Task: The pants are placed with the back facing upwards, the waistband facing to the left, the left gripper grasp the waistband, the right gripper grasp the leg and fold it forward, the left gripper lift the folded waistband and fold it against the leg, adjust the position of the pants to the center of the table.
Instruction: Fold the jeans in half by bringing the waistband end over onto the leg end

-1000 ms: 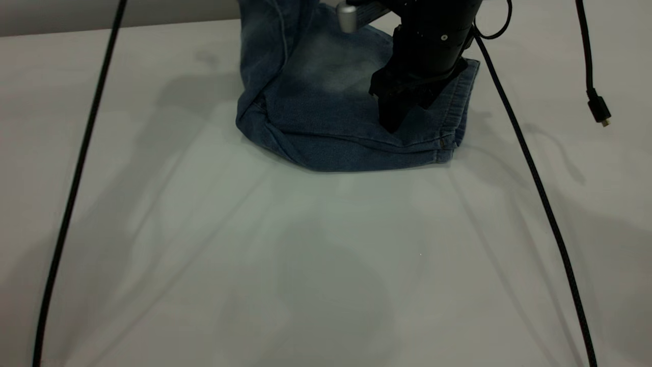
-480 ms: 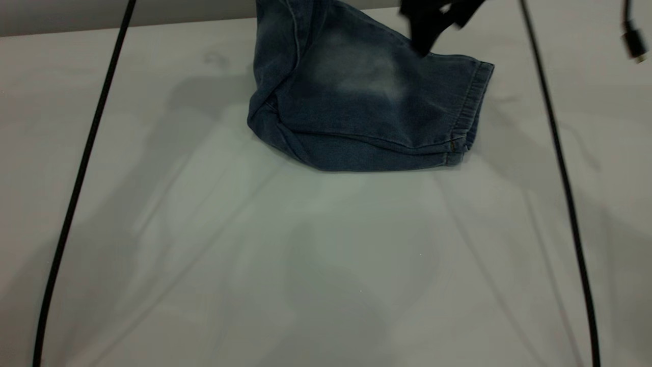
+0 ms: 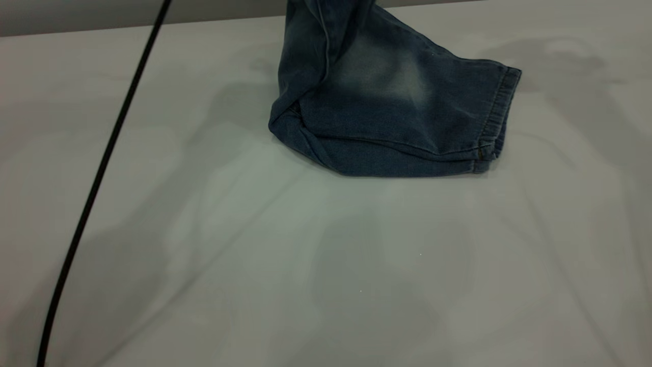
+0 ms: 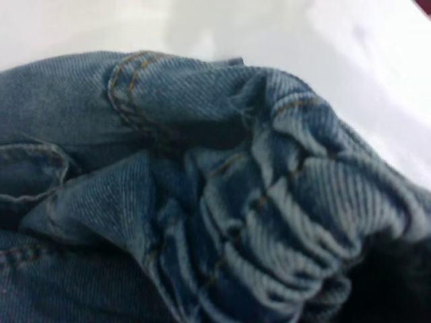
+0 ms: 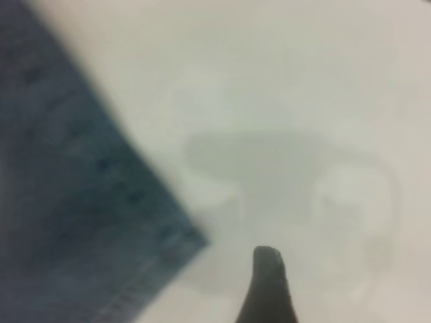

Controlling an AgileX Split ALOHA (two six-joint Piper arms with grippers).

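Exterior view: folded pants [image 3: 392, 117] lie on the table [image 3: 326, 265]; jaws' state cannot be told.

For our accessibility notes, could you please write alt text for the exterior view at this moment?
Folded blue denim pants lie toward the far edge of a pale table, their upper part rising out of the top of the picture, with the stitched leg hem to the right. A black cable slants across the table's left side; no gripper shows.

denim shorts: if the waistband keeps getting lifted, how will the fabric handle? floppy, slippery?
Likely floppy: the pants drape from the raised end and sag into folds on the table. The gathered waistband bunches thickly, so it probably grips well. The rest should probably trail and drag, not slide freely.
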